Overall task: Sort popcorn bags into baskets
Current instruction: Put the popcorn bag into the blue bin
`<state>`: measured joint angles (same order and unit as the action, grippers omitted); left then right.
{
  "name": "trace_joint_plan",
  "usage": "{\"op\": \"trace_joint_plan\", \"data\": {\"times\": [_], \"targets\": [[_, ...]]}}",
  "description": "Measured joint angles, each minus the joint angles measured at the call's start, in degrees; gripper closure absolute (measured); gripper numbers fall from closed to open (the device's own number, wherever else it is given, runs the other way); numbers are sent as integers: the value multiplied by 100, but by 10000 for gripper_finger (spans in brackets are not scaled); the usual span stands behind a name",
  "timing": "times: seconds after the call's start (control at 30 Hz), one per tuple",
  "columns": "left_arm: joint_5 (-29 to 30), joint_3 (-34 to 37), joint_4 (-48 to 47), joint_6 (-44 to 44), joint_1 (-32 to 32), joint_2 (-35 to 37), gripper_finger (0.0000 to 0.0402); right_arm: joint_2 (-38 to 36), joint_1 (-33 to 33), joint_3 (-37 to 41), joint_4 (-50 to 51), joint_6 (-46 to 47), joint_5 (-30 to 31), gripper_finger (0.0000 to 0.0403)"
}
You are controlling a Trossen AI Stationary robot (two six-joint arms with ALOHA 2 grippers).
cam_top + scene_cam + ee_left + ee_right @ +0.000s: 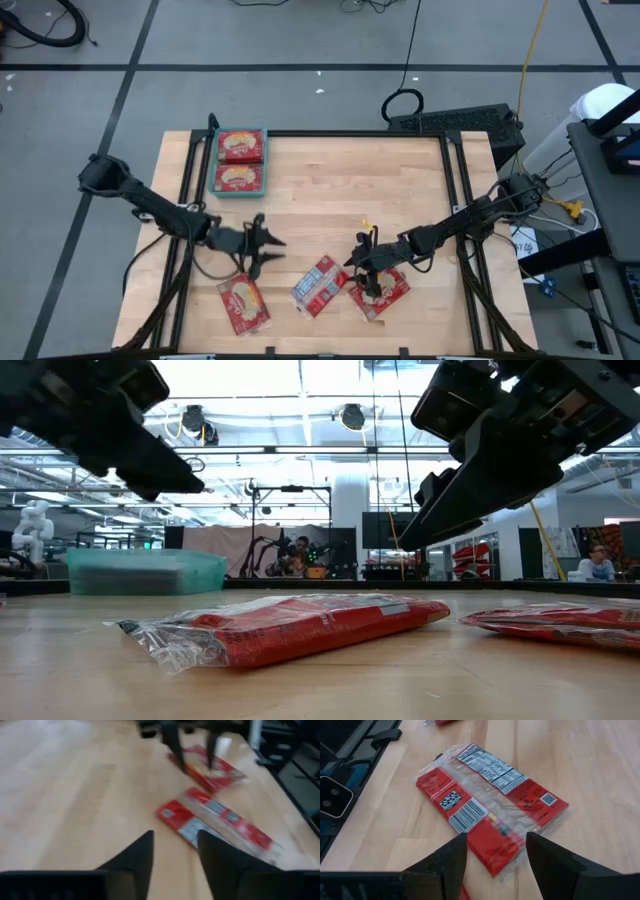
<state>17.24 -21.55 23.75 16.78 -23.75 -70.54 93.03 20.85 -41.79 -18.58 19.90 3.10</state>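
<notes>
Left gripper (268, 250): open and empty, mid-table, well above the wood.
Right gripper (366, 272): fingers parted, holding nothing, over the rightmost packet (380, 291).
Popcorn bags: three loose along the near edge, the left packet (243, 303), the middle packet (317, 284) with its label side up, and the rightmost; two more lie in the teal tray (216, 163) at far left.
Risk: the flat, slippery film could slide under closing fingers; the middle and rightmost packets nearly touch, so one grab may drag both.
Hidden: the low view shows only the tray's wall, not what lies in it.
</notes>
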Motion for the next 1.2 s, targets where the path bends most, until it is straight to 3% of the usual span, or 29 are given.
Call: {"op": "trace_joint_plan", "data": {"times": [0.13, 0.27, 0.47, 0.67, 0.87, 1.03, 1.13, 1.2], "targets": [[396, -349, 301, 120, -600, -785, 176, 0, -5, -2, -1, -3, -9, 206], [845, -943, 187, 229, -1044, -1695, 142, 0, -6, -2, -1, -225, -10, 206], [1364, -1942, -768, 1106, -1540, -2731, 156, 0, -10, -2, 5, -402, -10, 206], [1439, -2775, -1866, 2175, -1926, -3277, 182, -2, -10, -2, 38, -585, -10, 206], [1922, -3212, -2555, 2391, -2063, -3805, 155, -2, -79, -2, 1, -969, 14, 206], [2071, -3237, -2534, 2429, -2054, -4070, 119, -4, -189, -2, 3, -1016, 21, 206], [2099, -3250, -2491, 2372, -2018, -4183, 125, -4, -282, 1, 2, -1083, 16, 206], [2024, -3255, -2360, 2201, -1946, -4239, 153, -4, -351, 1, 3, -1141, 18, 206]]}}
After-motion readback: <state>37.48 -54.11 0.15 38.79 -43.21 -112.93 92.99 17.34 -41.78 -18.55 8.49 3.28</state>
